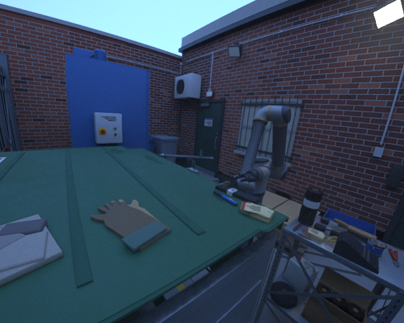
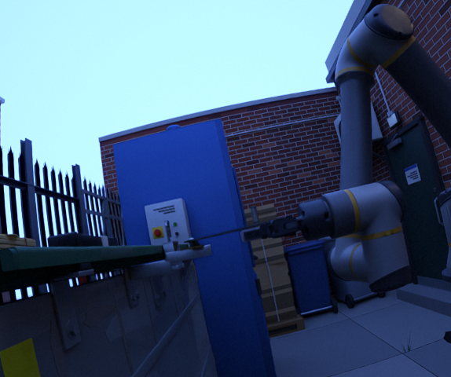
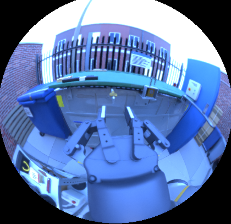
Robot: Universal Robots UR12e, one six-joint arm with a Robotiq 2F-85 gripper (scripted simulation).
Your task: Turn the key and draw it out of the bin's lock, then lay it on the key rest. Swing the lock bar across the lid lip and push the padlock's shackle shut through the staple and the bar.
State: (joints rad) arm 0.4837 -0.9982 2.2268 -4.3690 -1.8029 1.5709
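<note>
The key [image 3: 112, 94] sits in the lock high on the bin's grey front wall, just under the green lid lip, straight ahead of my gripper [image 3: 115, 113] and some way off. My gripper is open and holds nothing. To the right of the key a small square plate [image 3: 150, 92] sits on the lip; I cannot tell whether it is the staple or the padlock. From the second side camera my gripper [image 2: 254, 233] points level at the bin's lid edge [image 2: 96, 253], where a pale bracket [image 2: 187, 251] juts out.
The blue cabinet [image 2: 201, 227] with its control box [image 2: 167, 221] stands right of the bin. A blue wheelie bin [image 3: 44, 114] stands to the left. A glove [image 1: 130, 222] and small boxes [image 1: 257, 211] lie on the green lid, and a tool cart [image 1: 337, 250] is beside it.
</note>
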